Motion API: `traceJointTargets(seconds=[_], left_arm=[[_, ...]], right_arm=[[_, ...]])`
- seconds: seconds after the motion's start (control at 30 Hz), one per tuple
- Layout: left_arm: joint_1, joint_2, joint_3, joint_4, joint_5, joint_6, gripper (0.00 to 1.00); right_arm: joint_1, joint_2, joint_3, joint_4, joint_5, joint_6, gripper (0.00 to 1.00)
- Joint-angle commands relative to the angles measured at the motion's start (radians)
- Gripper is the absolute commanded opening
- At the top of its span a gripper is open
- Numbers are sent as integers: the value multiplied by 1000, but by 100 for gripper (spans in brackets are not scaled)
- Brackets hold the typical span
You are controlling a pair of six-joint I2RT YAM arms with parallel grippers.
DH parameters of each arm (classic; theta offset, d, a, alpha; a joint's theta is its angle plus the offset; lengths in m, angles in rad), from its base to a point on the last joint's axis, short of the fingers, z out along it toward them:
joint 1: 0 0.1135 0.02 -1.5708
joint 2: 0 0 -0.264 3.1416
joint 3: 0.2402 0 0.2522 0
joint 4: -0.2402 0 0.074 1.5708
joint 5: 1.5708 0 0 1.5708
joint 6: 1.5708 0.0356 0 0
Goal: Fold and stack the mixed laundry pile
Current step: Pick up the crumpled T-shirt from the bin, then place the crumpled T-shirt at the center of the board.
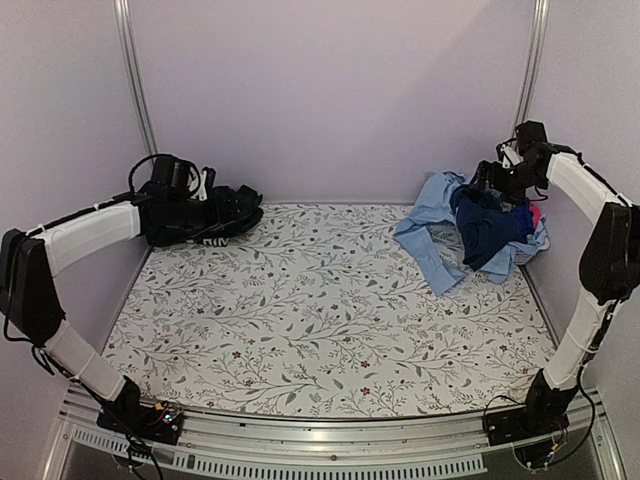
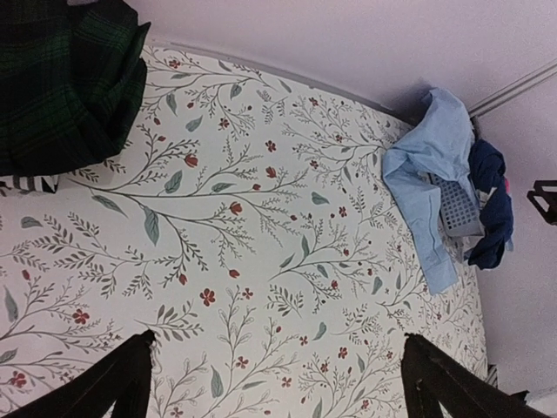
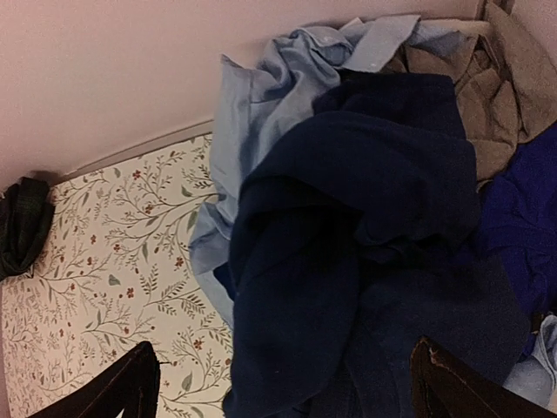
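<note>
Overhead, wrists; laundry pile (image 1: 485,225) seemingly common

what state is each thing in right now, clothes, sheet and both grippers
light blue shirt: crumpled, unfolded
navy T-shirt: bunched over the light blue shirt, unfolded
grey shirt: crumpled, partly under the navy T-shirt
dark green plaid piece: bunched, apart at far left
floral sheet: spread flat
left gripper: open, empty
right gripper: open, empty, over the navy T-shirt

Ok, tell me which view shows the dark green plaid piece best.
Left wrist: the dark green plaid piece fills its top-left corner, checks readable. Top external shows it only as a dark bundle; right wrist, as a small dark lump at its left edge.
</note>
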Motion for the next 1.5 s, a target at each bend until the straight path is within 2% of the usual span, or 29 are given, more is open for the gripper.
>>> traceJointTargets(seconds=[0.0,0.23,0.27,0.33,0.43,0.63,0.83,1.13,1.3,1.47], left_arm=[[-8,19,44,-19,-16,19,100],[-8,33,54,-19,-11,17,100],[-8,33,54,-19,-10,17,100],[-8,35,55,-19,-10,17,100],[-7,32,54,-21,-16,17,100],[-5,24,57,-29,-28,20,100],[-4,31,74,-31,-35,20,100],[0,51,116,-35,-41,19,100],[10,61,132,-24,-39,10,100],[27,61,133,-3,-29,-12,100]], right_arm=[[-24,82,-7,-79,103,-37,99],[-24,154,-31,-47,90,-49,99],[-24,162,-32,-48,97,-51,97],[-25,186,-33,-48,102,-58,89],[-30,200,-34,-35,71,-60,64],[-32,175,10,-16,-1,-74,2],[-33,88,161,-15,-19,-67,0],[-1,-40,293,130,-267,47,0],[174,-30,420,168,-398,60,0],[410,20,520,226,-475,121,0]])
